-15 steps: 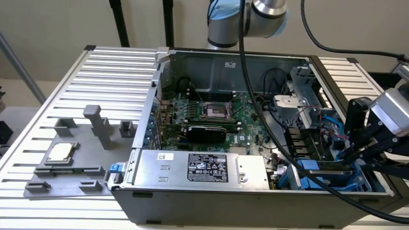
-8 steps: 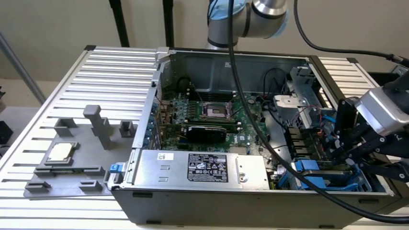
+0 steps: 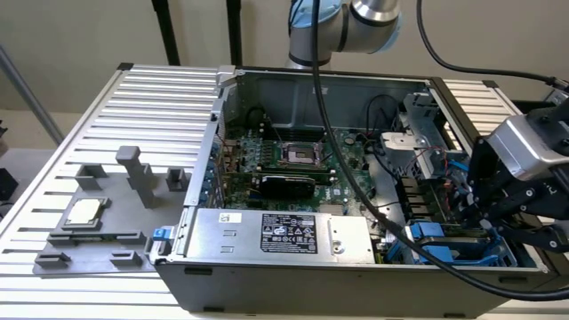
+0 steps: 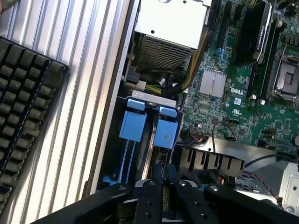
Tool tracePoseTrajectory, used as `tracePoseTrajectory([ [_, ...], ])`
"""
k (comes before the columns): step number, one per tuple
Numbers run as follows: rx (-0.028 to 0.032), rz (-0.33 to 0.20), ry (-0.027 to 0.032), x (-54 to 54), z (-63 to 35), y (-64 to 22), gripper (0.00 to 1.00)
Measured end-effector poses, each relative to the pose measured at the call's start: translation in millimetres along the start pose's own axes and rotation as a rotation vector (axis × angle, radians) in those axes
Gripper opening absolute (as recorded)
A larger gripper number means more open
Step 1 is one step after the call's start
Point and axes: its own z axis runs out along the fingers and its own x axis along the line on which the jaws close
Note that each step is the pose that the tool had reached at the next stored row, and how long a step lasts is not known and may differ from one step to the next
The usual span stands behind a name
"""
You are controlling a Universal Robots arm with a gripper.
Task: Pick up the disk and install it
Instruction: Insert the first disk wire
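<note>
Gripper (image 4: 163,173) fingers narrow, nearly together; grip on anything not discernible. Hangs over drive bay in computer case (image 3: 356,287) corner, exterior view's right. Disk (image 4: 166,133), blue-railed, slotted in that bay inside case, beside second blue carrier (image 4: 131,125). Power-supply box (image 3: 284,233) along same case wall.

Bright, even light from overhead. Ribbed bench (image 3: 160,93) beside the computer case (image 3: 356,287) shines pale, with white glare streaks along its grooves. Inside the case it is dimmer, with soft shadow under the walls. Power-supply box (image 4: 170,18) top washed out white.
</note>
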Motion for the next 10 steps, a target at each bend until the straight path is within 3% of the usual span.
tracePoseTrajectory([
  [10, 0.0186, 0.146, -0.0034, 0.2, 1.0, -0.1, 0.16],
])
